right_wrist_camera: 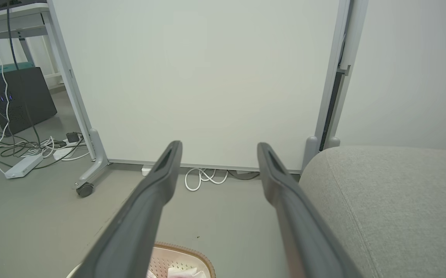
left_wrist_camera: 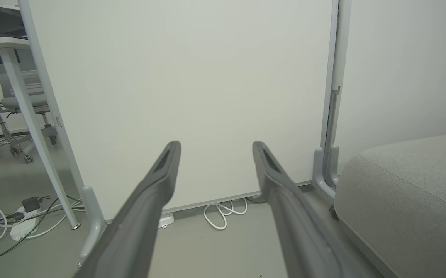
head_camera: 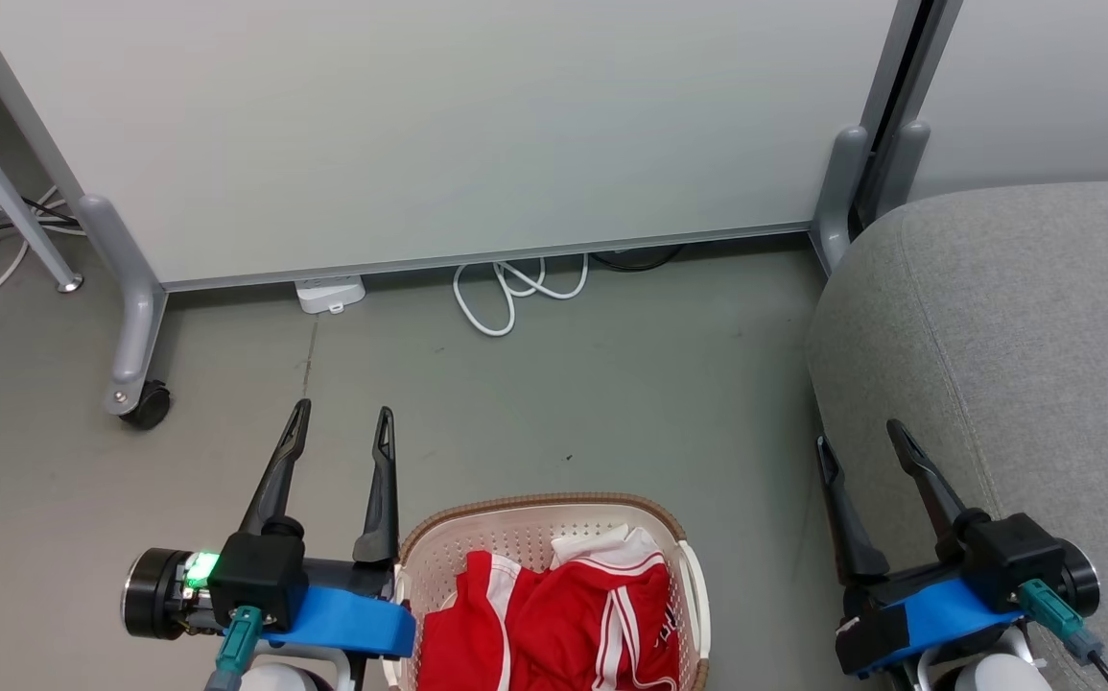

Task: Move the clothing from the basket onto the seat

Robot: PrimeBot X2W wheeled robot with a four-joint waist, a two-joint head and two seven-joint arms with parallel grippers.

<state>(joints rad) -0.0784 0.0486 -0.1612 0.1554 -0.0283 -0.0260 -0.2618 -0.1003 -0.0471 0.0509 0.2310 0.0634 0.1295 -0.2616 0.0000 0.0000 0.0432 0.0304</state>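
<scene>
Item 1: caster foot (head_camera: 144, 403) of the partition panel (head_camera: 438, 125). On the floor, well left of the basket (head_camera: 554, 502) and beyond it. A room fixture with no part in the task.

Item 2: left gripper (head_camera: 343, 411). Just beside the basket's left rim, fingers pointing past its far edge. Fingers spread wide with nothing between them. Judged a ready pose, kept outside the rim so it can swing in over the load.

Item 3: white cable coil (head_camera: 515, 288). On the floor beyond the basket's far edge, under the panel. Well apart and unlikely to interfere.

Item 4: the basket. Cream perforated plastic with a brown woven-look rim, standing on the floor between the two grippers.

Item 5: the clothing (head_camera: 554, 614). Red with white stripes and panels, crumpled inside the basket, one white fold raised toward the basket's far wall. Neither gripper touches it, so the task is judged not yet begun. The cloth is soft, so a pinch on the raised fold should lift it, though the trailing cloth may drag on the rim.

Item 6: right gripper (head_camera: 859, 434). Right of the basket, with a strip of floor between them. Fingers set wide and carrying nothing. Judged to be waiting.

Item 7: the seat (head_camera: 1014, 336). Large grey cushion right of the basket and reaching beyond it, close enough to make the carry short
</scene>
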